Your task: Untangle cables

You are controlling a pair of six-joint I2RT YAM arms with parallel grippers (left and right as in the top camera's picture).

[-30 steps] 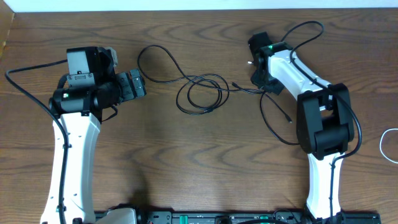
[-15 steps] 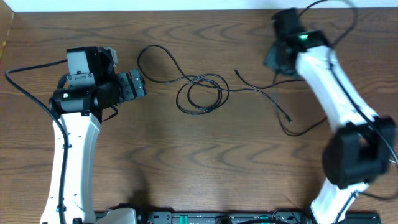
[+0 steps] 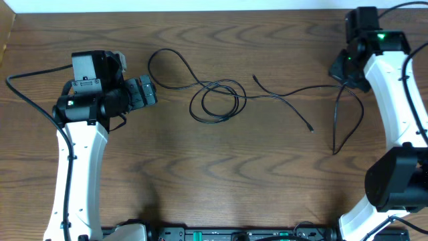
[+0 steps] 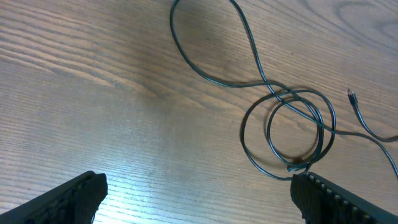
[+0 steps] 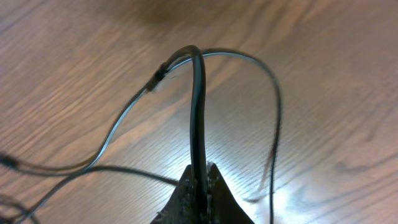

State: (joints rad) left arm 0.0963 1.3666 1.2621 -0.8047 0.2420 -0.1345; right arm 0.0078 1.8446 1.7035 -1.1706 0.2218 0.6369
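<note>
The black cable (image 3: 215,100) lies in a loose coil at the table's middle, with a long tail curving to the back left. A thin black strand (image 3: 287,96) runs from a small plug right of the coil toward my right gripper (image 3: 343,71). That gripper is at the back right, shut on the black cable (image 5: 198,112), which arches above the jaws. A slack loop (image 3: 336,130) hangs below it. My left gripper (image 3: 148,90) is open and empty, left of the coil. In the left wrist view the coil lies beyond the right jaw's tip. The white cable is out of view.
The wooden table (image 3: 221,181) runs to a white wall at the back. The left arm's own thick black wire (image 3: 27,100) loops at the far left. The right arm's column (image 3: 394,181) stands at the lower right.
My right gripper has swung from beside the coil to the back right, still shut on the black cable and drawing it out to the right. The left arm has not moved.
</note>
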